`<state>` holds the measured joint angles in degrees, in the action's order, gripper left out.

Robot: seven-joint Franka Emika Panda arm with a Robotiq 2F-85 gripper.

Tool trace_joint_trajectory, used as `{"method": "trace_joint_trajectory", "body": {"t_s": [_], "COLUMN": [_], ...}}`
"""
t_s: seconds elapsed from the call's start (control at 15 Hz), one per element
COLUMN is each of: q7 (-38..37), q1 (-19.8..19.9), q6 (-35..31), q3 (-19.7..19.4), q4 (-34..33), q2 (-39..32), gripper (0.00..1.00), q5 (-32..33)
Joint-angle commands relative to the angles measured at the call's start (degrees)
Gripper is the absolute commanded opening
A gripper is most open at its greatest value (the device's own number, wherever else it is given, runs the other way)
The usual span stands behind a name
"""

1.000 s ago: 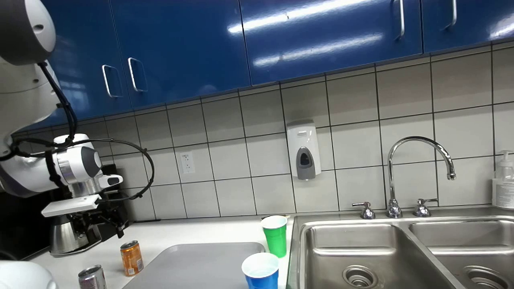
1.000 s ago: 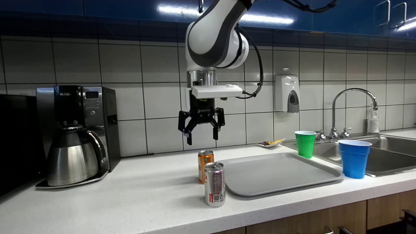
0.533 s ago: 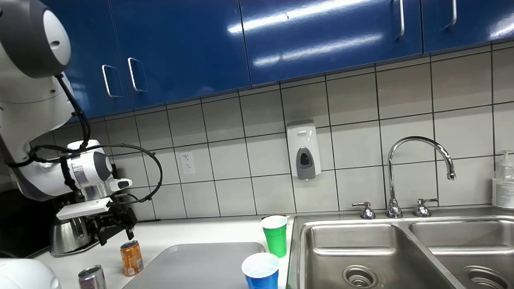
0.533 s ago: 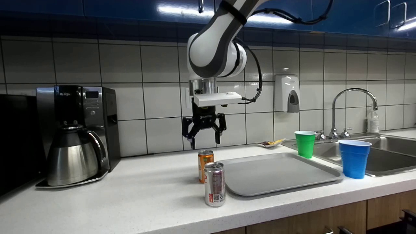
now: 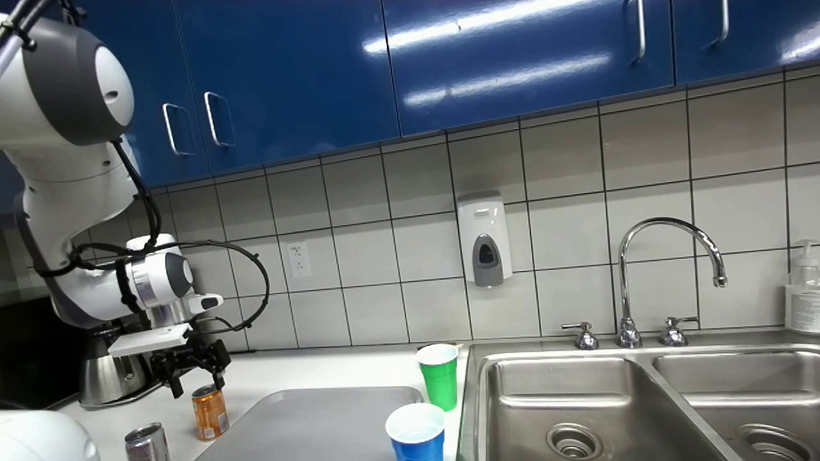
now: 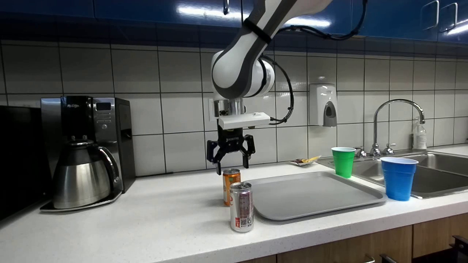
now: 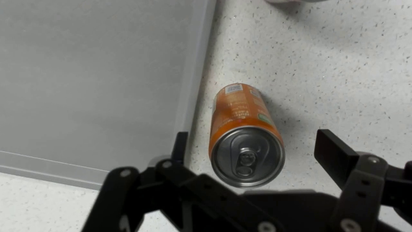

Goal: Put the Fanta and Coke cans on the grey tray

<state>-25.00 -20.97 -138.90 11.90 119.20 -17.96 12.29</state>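
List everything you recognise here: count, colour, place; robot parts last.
Tray: 1, grey, white counter
Fanta can: 1, orange, beside tray
Coke can: 1, silver, beside tray
Sink: 1, silver, counter
Tap: 1, silver, sink
Bottle: 1, whitish, by sink
Cups: 2, green, blue, by sink
Packet: 1, yellowish, behind tray
Coffee maker: 1, black-silver, counter
Jug: 1, silver-black, coffee maker
Dispenser: 1, white-grey, wall
Outlet: 1, white, wall
Cabinets: several, blue overhead, brown below
Arm: 1, white-grey, above counter
Gripper: 1, black, open above Fanta can

Flat grey tray [image 6: 310,193], rounded corners, orange Fanta [image 7: 246,133], upright, just beside the tray, apart from it, silver Coke [image 6: 241,207], upright, near the same side
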Motion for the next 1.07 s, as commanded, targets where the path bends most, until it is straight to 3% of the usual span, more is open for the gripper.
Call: {"method": "trace_joint_trajectory", "body": {"t_s": [0.0,0.93,1.0], "q7": [-0.9,-0.3,-0.2], "q1": [-1.4,-2.9,-2.9], "q6": [0.9,0.8,0.7], "q3": [-1.3,-3.4,-3.5], "q4": [-2.9,-6.9,-7.1], "q2": [-2.6,-7.8,-8.0], "gripper": [1.00,1.00,0.78], "q5": [0.7,0.2,0.1]}}
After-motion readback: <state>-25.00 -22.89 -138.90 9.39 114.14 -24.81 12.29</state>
